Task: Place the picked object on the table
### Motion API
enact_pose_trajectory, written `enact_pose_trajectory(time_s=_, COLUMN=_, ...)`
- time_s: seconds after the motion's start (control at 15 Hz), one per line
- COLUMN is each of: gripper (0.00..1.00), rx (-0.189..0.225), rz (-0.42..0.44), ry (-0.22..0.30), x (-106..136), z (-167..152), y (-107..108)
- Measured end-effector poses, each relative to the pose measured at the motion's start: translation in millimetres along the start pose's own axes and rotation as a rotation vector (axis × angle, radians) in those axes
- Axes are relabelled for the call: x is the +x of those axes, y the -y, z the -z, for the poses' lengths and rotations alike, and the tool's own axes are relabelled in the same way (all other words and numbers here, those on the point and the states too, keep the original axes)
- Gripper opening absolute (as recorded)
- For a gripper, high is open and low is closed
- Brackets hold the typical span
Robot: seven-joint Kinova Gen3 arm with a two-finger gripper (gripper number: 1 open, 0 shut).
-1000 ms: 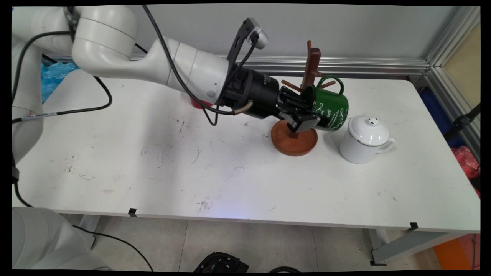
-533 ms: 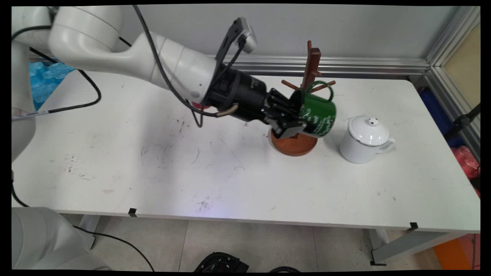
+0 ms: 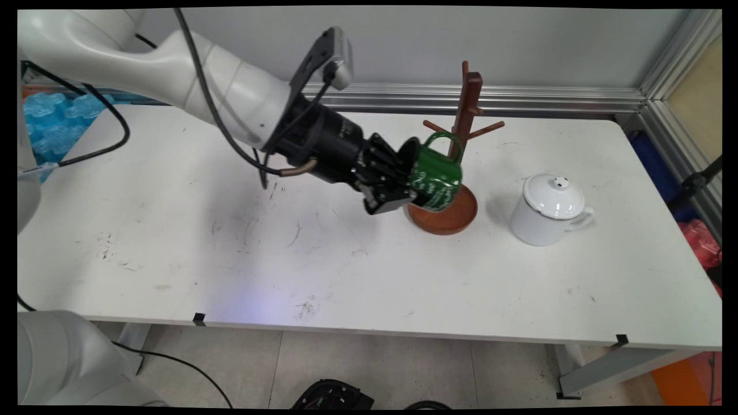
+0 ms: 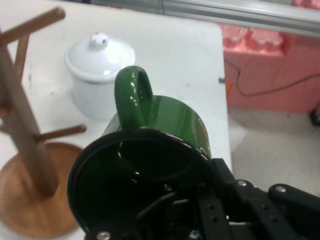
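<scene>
Setting: a scuffed white table [image 3: 346, 259] against a grey wall with an aluminium rail, seen from above its near side.
Fingers: clamped on the rim of a green enamel mug [image 3: 436, 178], one finger inside the mouth and one outside, as the hand view shows.
Gripper: the black gripper [image 3: 398, 187] reaches in from the left on the white arm, carrying the mug on its side with its mouth toward the wrist.
Mug: in the air just left of the wooden mug tree [image 3: 458, 155], its handle [image 4: 132, 95] uppermost and clear of every peg, its body over the left edge of the tree's round base.
Tree: upright, all pegs bare.
Beyond the tree: a white lidded enamel pot [image 3: 548, 210] stands to its right, apart from the base.
Progress: the mug is off the tree and held aloft; it rests on nothing.
</scene>
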Motion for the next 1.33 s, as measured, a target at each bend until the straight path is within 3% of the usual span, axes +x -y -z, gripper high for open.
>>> enact_pose_trajectory(time_s=0.2, gripper=0.0, rx=0.019, rz=-0.018, ry=0.045, x=-2.7, z=10.9, y=1.5)
enact_pose_trajectory(time_s=0.67, gripper=0.0, rx=0.092, rz=-0.079, ry=0.225, x=-13.8, z=38.1, y=9.9)
enact_pose_trajectory(time_s=1.33, gripper=0.0, rx=0.199, rz=-0.09, ry=0.497, x=-29.0, z=27.6, y=23.7)
